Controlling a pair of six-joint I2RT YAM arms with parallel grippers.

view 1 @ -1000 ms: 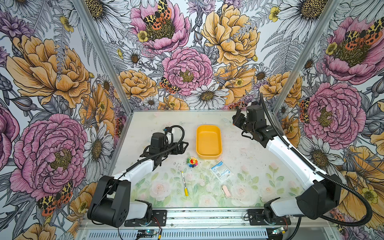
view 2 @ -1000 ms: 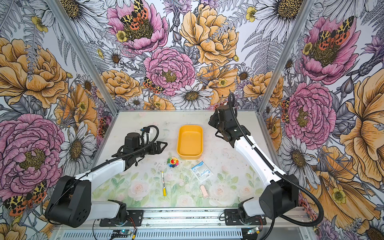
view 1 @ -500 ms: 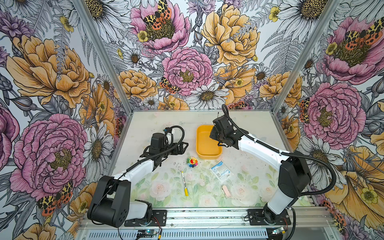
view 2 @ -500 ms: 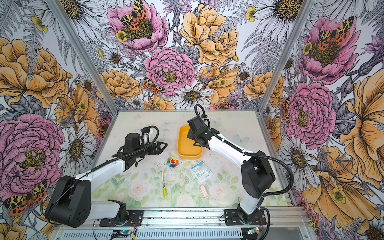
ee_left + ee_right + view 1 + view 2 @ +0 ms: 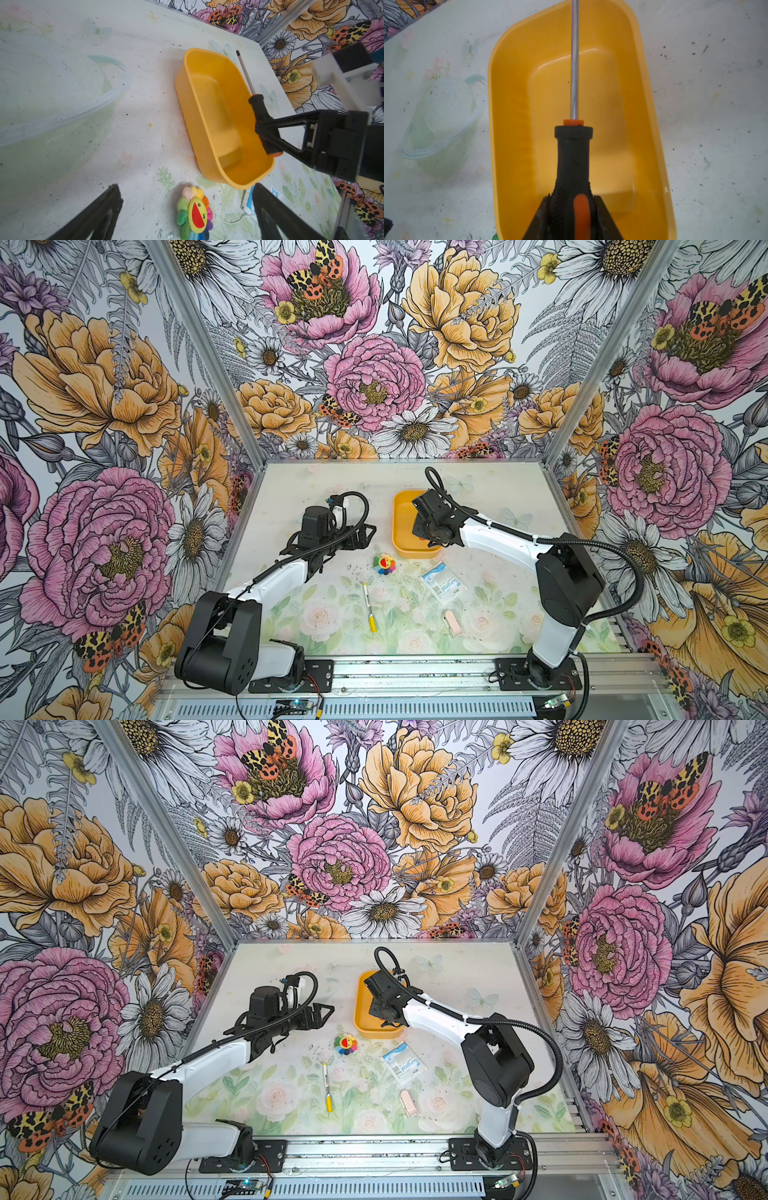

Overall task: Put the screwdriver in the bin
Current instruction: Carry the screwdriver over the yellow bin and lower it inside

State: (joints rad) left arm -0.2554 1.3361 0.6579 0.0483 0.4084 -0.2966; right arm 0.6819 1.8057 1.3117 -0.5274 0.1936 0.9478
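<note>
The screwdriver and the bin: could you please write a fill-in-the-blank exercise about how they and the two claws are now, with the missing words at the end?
1. The right claw grips the screwdriver by its black ____.
2. The screwdriver hangs above the bin, which is ____ inside.
3. The left claw is ____ and holds nothing.
4. The pen on the table has a ____ cap.
Missing words: handle, empty, open, yellow.
</note>
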